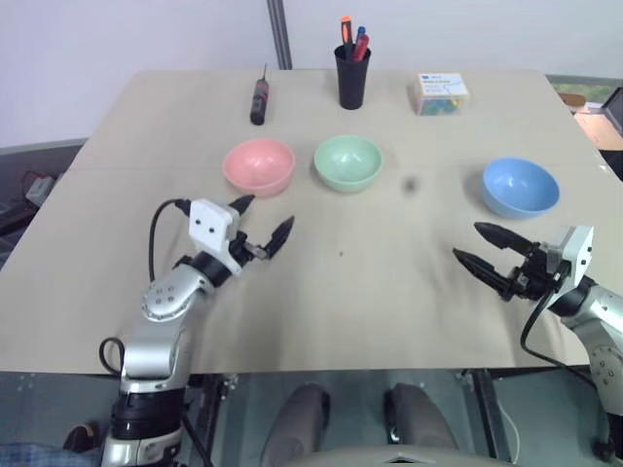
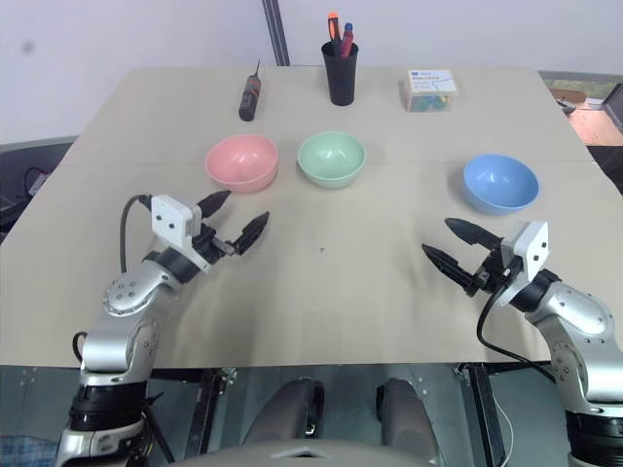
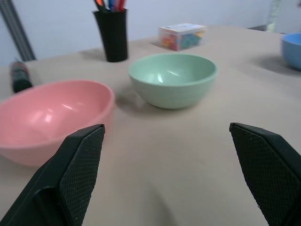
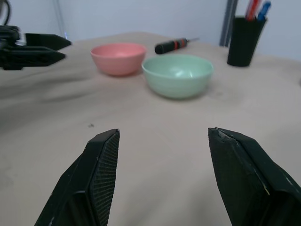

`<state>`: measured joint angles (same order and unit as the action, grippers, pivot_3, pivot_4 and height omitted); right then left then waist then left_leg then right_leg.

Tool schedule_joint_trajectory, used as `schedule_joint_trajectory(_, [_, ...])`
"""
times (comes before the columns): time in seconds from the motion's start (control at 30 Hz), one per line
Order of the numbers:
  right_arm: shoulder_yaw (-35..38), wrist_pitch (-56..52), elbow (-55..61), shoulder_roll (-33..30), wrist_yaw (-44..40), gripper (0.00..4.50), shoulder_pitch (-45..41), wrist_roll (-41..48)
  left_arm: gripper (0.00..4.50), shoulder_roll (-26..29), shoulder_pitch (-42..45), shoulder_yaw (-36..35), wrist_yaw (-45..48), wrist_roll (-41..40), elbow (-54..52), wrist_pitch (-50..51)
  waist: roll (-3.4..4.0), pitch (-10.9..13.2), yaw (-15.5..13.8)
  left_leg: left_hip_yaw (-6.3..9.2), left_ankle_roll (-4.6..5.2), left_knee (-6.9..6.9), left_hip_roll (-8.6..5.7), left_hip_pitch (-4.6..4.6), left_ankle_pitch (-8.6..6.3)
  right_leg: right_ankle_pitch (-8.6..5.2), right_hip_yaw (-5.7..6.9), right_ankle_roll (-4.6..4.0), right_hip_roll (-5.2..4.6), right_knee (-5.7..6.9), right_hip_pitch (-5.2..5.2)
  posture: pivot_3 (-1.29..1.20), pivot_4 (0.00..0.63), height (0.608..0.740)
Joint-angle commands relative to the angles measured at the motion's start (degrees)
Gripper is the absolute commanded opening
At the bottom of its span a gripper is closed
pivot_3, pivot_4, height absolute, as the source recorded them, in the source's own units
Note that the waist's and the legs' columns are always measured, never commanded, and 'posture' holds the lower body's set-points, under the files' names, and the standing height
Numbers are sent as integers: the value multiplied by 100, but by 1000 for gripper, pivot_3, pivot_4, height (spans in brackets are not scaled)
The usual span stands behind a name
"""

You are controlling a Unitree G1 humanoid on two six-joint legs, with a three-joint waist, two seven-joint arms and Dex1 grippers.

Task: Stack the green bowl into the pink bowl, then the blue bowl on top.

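Both sets of fingers stand apart and empty. The left gripper (image 1: 263, 226) hangs just below the pink bowl (image 1: 259, 165), left of centre; the right gripper (image 1: 482, 247) sits lower right, under the blue bowl (image 1: 521, 186). The green bowl (image 1: 348, 161) stands centre, just beside pink, on the surface (image 1: 341, 292). Likely risks: the left fingers knock pink while reaching for green, or a rim pinch slips on the smooth wall and green tips.

A lab or office test bench: a plain beige table (image 1: 146, 302) against bare white walls, a black pen cup (image 1: 352, 76), a screwdriver (image 1: 259, 100), and a small box of pins (image 1: 439, 93).
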<state>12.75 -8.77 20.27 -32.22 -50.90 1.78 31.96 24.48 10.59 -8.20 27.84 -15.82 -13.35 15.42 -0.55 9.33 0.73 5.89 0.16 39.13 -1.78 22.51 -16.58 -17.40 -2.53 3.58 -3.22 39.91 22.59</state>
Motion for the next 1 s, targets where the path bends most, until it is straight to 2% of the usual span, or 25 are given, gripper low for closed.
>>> schedule_joint_trajectory(0.03, [-57,147,469,47,32,3152,-75,86,4500,201,369,87,-292,342,132,382,0,0,3,0,0,0,0,0,0,0,0,0,0,0,0,0,150,740])
schedule_joint_trajectory(0.13, [-124,46,630,65,168,3152,-166,89,4500,405,716,265,-504,880,324,341,-3,2,2,-1,-11,1,-2,1,6,0,-2,0,-1,-3,0,0,150,740])
schedule_joint_trajectory(0.33, [-247,6,781,135,370,3152,-257,80,4500,479,1529,395,-584,1232,1230,255,-3,2,-1,5,-23,0,-4,2,13,0,3,0,0,-3,1,0,150,740])
schedule_joint_trajectory(0.5, [-279,22,792,151,506,3152,-384,56,4500,684,2141,892,-228,1700,2503,-254,-4,2,6,4,-23,0,-6,3,13,0,3,0,0,-3,3,0,150,740])
schedule_joint_trajectory(0.77, [-178,67,904,130,700,3152,-277,39,4500,416,2909,1378,149,2002,3897,-1299,-6,4,-4,11,-24,4,-8,15,14,0,10,0,-1,-5,7,0,150,740])
schedule_joint_trajectory(0.97, [-74,114,966,114,821,3152,-125,-11,4500,323,3515,1734,241,2403,5121,-1552,-6,4,23,10,-23,4,-14,15,14,0,10,1,0,-3,8,0,150,740])
schedule_joint_trajectory(1.0, [-42,131,966,102,827,3267,-93,-16,4251,333,3624,1806,238,2498,5343,-1620,-6,4,26,10,-23,5,-15,15,14,0,10,1,1,-2,8,0,150,740])
